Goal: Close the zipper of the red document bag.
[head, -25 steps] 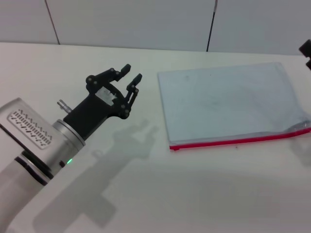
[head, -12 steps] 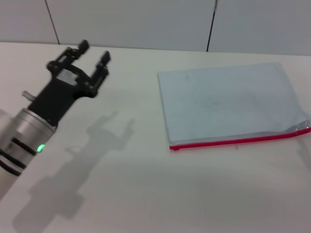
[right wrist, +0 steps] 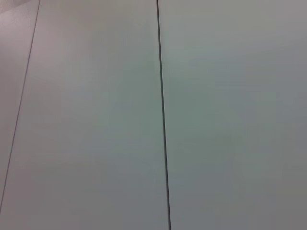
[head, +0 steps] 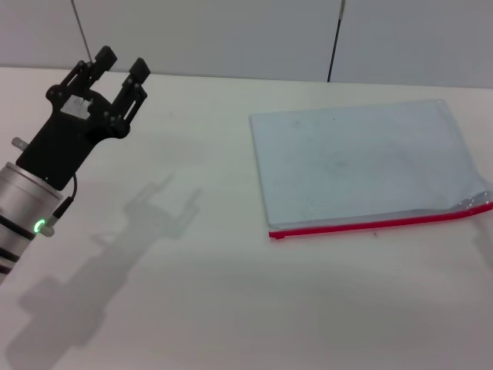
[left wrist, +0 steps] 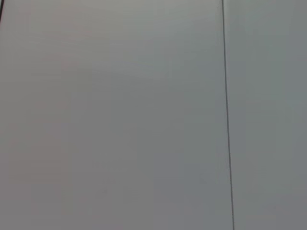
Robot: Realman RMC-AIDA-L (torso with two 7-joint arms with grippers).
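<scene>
At upper left, the left gripper [head: 119, 68] hung empty, jaws parted; the red document bag [head: 362, 162] looked light, floppy, best pinned near its zipper [head: 377, 223].

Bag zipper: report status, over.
Left pincer open, raised far left of bag. Right pincer out of view. Zipper on near edge, untouched. Nothing in the way.

A plain grey wall panel [left wrist: 120, 115] crossed by one thin dark seam [left wrist: 228, 124]

The left tool [head: 119, 68] is black with linked fingers on a silver wrist bearing a green light.
</scene>
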